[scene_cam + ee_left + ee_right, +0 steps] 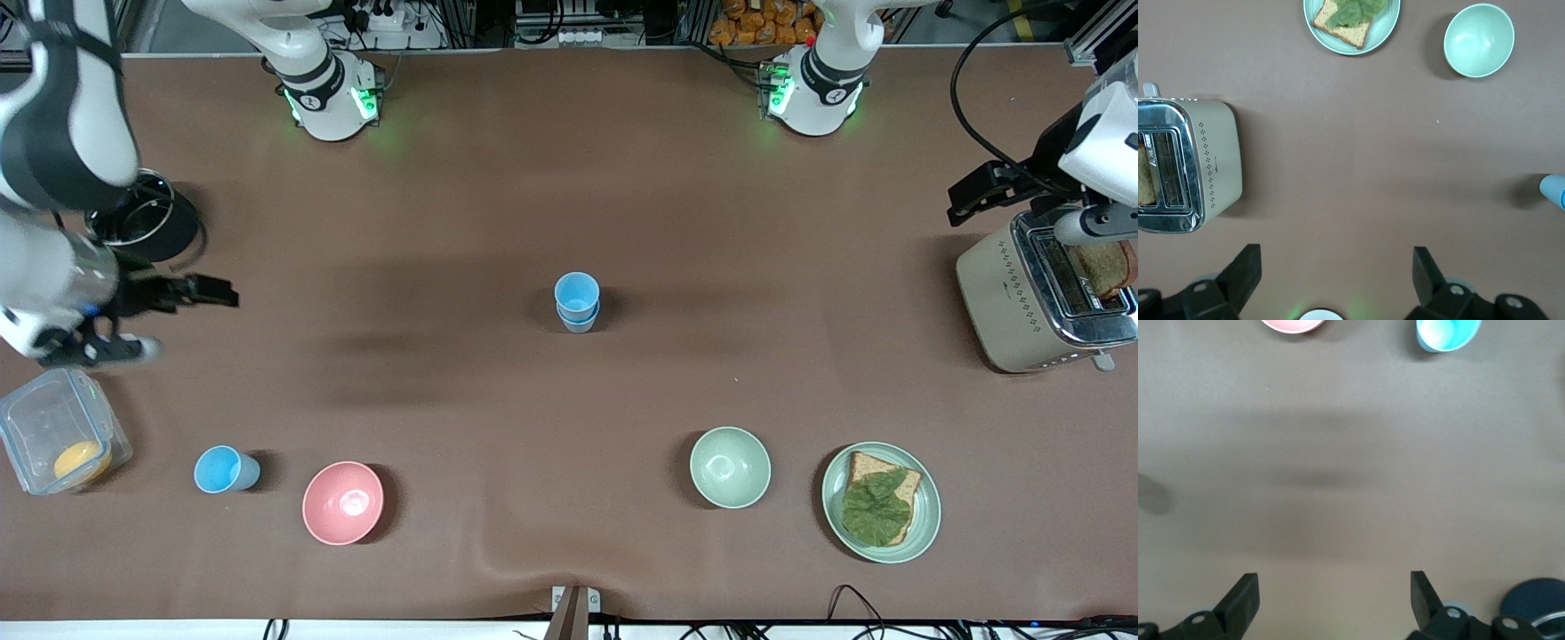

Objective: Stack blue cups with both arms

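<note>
Brown cloth covers the table. At mid-table we see a sky blue cup nested upright in a paler cup, touching, a two-cup stack. A third blue cup stands alone nearer the front camera, toward the right arm's end, just beside the pink bowl and near a clear lidded box.

We note the right gripper in the air over bare cloth at its own end of the table, near a dark round object. In its wrist view the fingers are spread wide, with nothing between them.

The left gripper hangs over bare cloth beside the toaster at the left arm's end. Its fingers are likewise wide apart and empty.

A green bowl sits beside a plate carrying bread with lettuce.
</note>
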Robot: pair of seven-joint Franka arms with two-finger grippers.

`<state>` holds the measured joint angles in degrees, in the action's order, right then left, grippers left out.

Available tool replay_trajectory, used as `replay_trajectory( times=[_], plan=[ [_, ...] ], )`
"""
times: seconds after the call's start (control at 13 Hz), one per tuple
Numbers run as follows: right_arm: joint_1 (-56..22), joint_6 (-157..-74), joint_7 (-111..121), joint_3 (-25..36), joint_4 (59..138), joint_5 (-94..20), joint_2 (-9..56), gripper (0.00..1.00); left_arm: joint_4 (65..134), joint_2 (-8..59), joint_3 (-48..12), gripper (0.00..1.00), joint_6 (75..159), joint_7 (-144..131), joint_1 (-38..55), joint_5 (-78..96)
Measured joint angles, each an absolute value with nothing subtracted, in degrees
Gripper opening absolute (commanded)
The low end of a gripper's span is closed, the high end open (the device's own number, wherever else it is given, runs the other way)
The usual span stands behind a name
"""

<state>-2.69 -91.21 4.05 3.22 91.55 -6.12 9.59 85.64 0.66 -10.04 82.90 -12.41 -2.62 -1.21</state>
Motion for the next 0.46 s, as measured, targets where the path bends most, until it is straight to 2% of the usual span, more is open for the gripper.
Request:
replay_trajectory(
  times=[0.23, 0.46],
  plan=[
    [-2.6, -88.4, 3.6, 2.9, 93.4, -1.5, 0.4, 1.00, 87.5, -0.9, -9.9, 1.00, 83.0, -12.4, -2.6, 0.8],
    [0.1, -88.3, 2.4, 3.1, 93.8, -0.8, -1.1, 1.00, 87.7, -1.4, -10.0, 1.00, 83.4, -12.5, -2.5, 0.8]
  ],
)
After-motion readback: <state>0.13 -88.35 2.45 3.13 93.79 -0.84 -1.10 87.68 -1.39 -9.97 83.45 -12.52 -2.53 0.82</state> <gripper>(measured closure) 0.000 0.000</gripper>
